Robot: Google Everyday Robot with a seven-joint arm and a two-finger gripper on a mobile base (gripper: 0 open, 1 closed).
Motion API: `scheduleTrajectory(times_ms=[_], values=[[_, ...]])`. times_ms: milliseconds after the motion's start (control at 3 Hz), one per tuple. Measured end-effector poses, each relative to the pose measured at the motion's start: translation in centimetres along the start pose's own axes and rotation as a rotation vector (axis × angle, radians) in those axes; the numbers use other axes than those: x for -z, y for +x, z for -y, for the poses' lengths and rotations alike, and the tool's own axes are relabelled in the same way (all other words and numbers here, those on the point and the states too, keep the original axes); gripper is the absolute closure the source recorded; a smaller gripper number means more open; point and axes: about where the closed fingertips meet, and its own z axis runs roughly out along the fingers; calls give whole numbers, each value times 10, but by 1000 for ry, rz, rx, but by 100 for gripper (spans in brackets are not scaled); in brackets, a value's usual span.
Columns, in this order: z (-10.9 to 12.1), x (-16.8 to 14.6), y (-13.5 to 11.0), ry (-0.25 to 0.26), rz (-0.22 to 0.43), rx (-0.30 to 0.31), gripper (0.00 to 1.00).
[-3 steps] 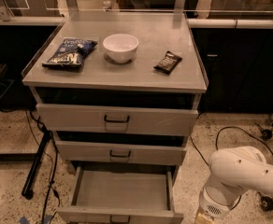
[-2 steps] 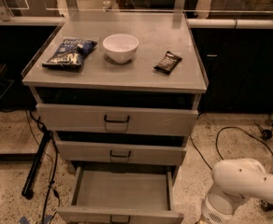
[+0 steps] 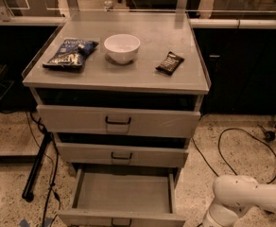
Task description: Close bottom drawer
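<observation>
The bottom drawer (image 3: 123, 193) of the grey cabinet (image 3: 114, 82) stands pulled far out, and its flat grey tray is empty. Its front panel with a small black bar handle (image 3: 121, 222) lies at the lower edge of the camera view. The two taller drawers above it, top (image 3: 118, 121) and middle (image 3: 121, 155), stick out slightly. My white arm (image 3: 249, 200) lies at the bottom right, to the right of the open drawer and apart from it. My gripper is below the frame edge and out of view.
On the cabinet top lie a blue snack bag (image 3: 71, 53), a white bowl (image 3: 122, 47) and a dark snack bar (image 3: 170, 63). A black cable (image 3: 232, 145) loops on the speckled floor at right. A black stand leg (image 3: 36, 167) lies at left. Dark counters stand behind.
My white arm has moved down and to the right, and less of it shows. The drawers and the things on top have not moved.
</observation>
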Motion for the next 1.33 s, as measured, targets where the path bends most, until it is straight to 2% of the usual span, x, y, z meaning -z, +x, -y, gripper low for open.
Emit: scheduleTrajectory(times_ms=[333,667,1000,1333], values=[[0,0,0,0,0,0,100],[3,-25,7,-29,5,-27,100],[14,-69,18,-82,12,-86,100],[14,-71,17,-85,22,-91,100]])
